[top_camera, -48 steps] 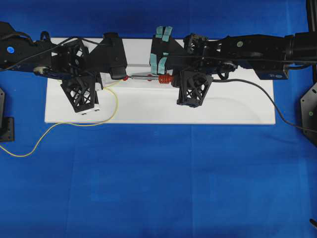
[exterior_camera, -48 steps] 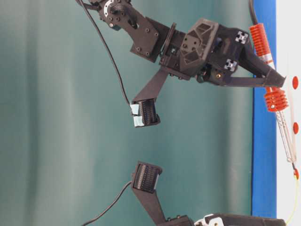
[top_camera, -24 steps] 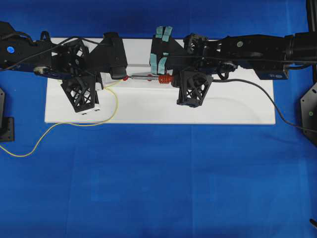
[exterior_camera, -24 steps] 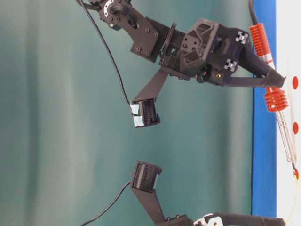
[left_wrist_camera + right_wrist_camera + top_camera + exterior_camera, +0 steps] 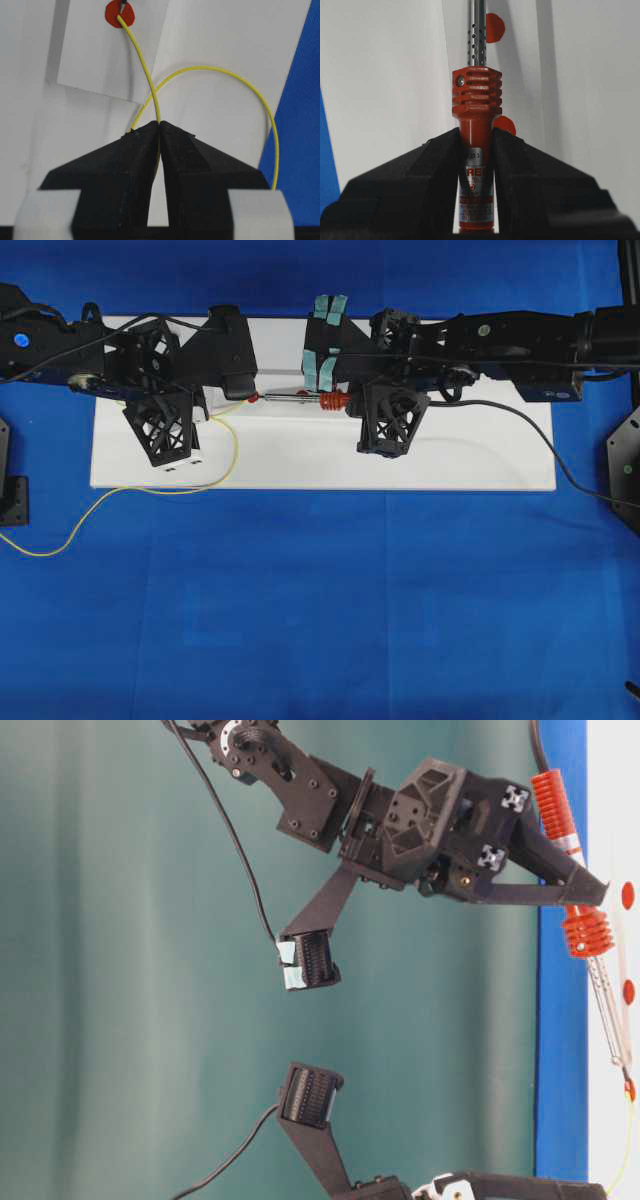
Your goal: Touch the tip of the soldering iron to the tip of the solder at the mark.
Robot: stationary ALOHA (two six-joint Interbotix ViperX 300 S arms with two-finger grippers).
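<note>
My left gripper (image 5: 160, 123) is shut on the yellow solder (image 5: 145, 70). The solder's tip (image 5: 119, 17) lies on a red mark (image 5: 120, 13) on the white sheet, and the iron's dark tip (image 5: 122, 6) touches it there. My right gripper (image 5: 476, 131) is shut on the orange-red soldering iron (image 5: 476, 107), just behind its ribbed collar; the silver shaft (image 5: 479, 30) points away from me. In the overhead view the iron (image 5: 330, 399) lies level between the left gripper (image 5: 232, 390) and the right gripper (image 5: 350, 405), and the solder (image 5: 150, 490) loops off the board's front edge.
The white board (image 5: 480, 455) lies on the blue cloth (image 5: 330, 610). Two more red marks (image 5: 494, 27) lie beside the iron's shaft. The iron's black cord (image 5: 540, 435) runs off to the right. The table-level view shows the iron (image 5: 585, 935) and marks (image 5: 628, 992).
</note>
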